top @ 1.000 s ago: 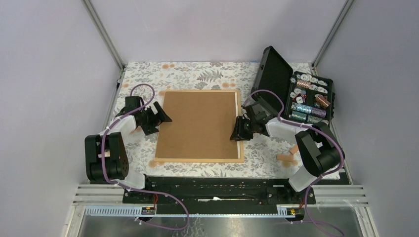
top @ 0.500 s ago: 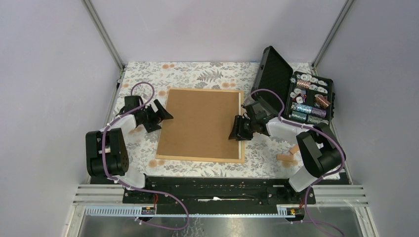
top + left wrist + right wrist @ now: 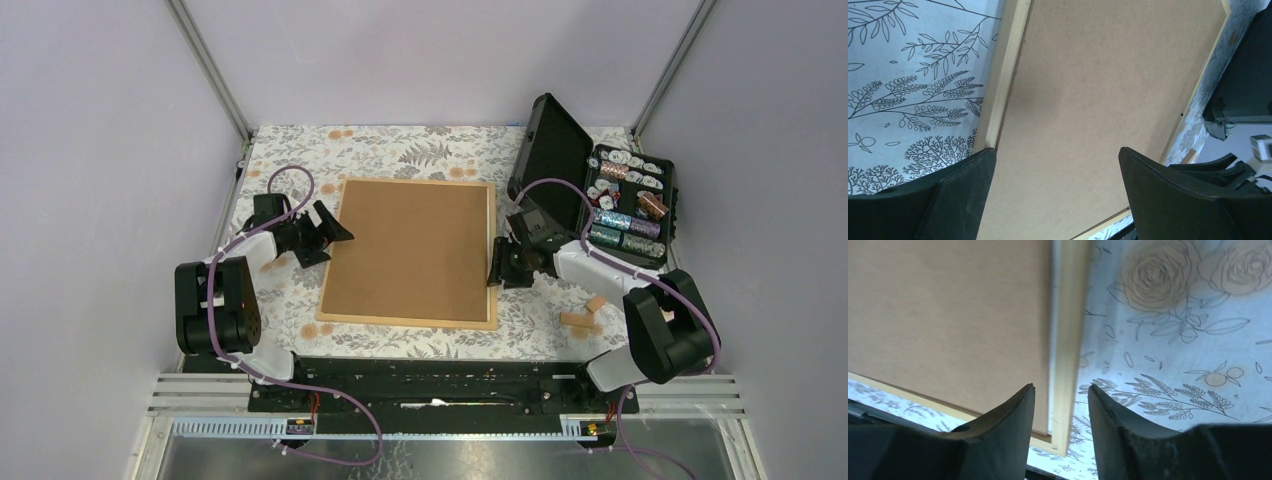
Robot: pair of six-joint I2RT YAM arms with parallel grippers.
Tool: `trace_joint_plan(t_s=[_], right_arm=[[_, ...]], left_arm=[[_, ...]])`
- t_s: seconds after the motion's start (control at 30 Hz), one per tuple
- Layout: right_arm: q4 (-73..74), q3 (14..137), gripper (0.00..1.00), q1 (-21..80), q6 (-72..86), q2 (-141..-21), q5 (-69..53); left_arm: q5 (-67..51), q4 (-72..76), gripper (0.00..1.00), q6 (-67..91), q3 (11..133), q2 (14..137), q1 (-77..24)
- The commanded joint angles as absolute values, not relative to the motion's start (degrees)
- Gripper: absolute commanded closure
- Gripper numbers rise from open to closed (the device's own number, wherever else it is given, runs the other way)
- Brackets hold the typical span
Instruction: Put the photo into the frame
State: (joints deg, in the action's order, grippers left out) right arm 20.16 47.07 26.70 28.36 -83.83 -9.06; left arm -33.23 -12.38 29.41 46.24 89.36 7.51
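On the floral table point(image 3: 400, 150) the frame point(image 3: 405, 322) lies at centre, filled by a brown backing board point(image 3: 410, 250). The photo shows in no view, so I cannot tell whether it sits beneath. The left gripper point(image 3: 335, 248), jaws wide and empty, hovers at the frame's left rail. The right gripper point(image 3: 497, 270), jaws parted on nothing, is at the right rail. A nudge there could slide the frame or skew the board. The right wrist view reveals a pale sliver point(image 3: 1054, 315) between board and rail.
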Motion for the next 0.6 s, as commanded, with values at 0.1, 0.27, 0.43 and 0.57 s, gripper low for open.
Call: trace_joint_plan(t_s=[0.1,0.27,0.43,0.57], right_arm=[[7.64,39.46,0.58,25.39,30.35,-86.64,-11.56],[-2.76,35.94,0.63,24.65,33.48,-88.98,-16.87],[-4.66,35.24,0.64,24.69,34.28,-88.64,-17.99],[-4.66,35.46,0.64,24.69,34.40,-88.68,-18.34]], left_arm=[[-35.50,-13.36,0.01,29.49,43.92,91.36,6.58],[-38.09,-11.94,0.01,30.30,43.70,92.31,6.49],[-40.49,-11.18,0.01,31.01,43.15,92.67,6.50],[-42.77,-8.44,0.01,33.67,41.59,92.77,5.70]])
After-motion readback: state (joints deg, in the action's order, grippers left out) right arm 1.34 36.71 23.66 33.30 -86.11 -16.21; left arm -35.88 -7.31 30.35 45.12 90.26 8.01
